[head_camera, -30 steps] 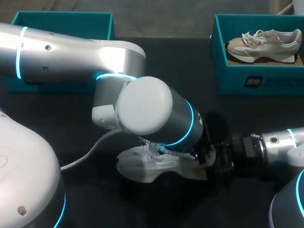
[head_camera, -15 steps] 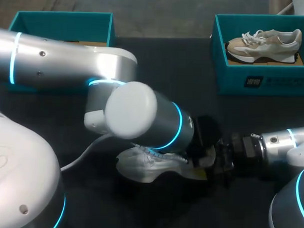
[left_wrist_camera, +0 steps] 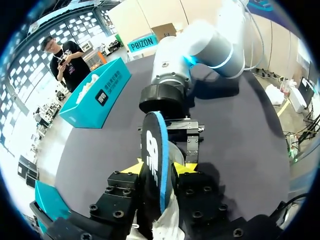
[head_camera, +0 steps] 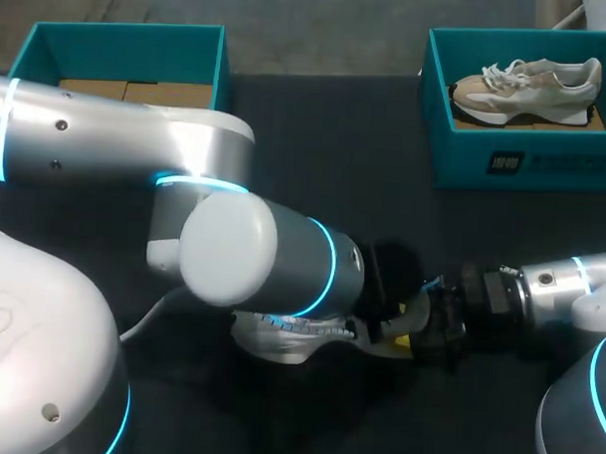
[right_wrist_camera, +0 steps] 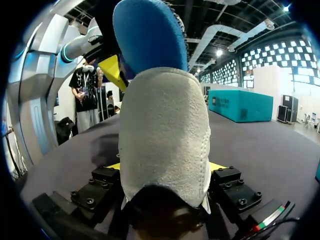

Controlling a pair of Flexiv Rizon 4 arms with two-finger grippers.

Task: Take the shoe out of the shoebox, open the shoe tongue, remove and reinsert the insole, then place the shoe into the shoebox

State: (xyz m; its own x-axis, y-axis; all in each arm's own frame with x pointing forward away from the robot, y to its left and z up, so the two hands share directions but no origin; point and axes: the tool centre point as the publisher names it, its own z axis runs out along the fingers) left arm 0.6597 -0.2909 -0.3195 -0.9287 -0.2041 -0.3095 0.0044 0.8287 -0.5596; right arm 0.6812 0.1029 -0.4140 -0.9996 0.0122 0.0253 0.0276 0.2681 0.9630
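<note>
The table held two teal shoeboxes, a left box (head_camera: 126, 32) and a right box (head_camera: 529, 160); two shoes, a tan shoe (head_camera: 532, 84) and a white shoe (head_camera: 279, 338); one blue insole (left_wrist_camera: 156, 160); and two arms, the left arm (head_camera: 107, 145) and the right arm (head_camera: 560, 286).

Left arm (head_camera: 252, 250) low over the shoe (head_camera: 279, 341)

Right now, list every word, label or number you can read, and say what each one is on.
Label on the right-hand shoebox: white print, too small to read.
Insole in the left gripper: white mark, seen at a slant, not legible.
Shoe in the right gripper: no print shows.
</note>
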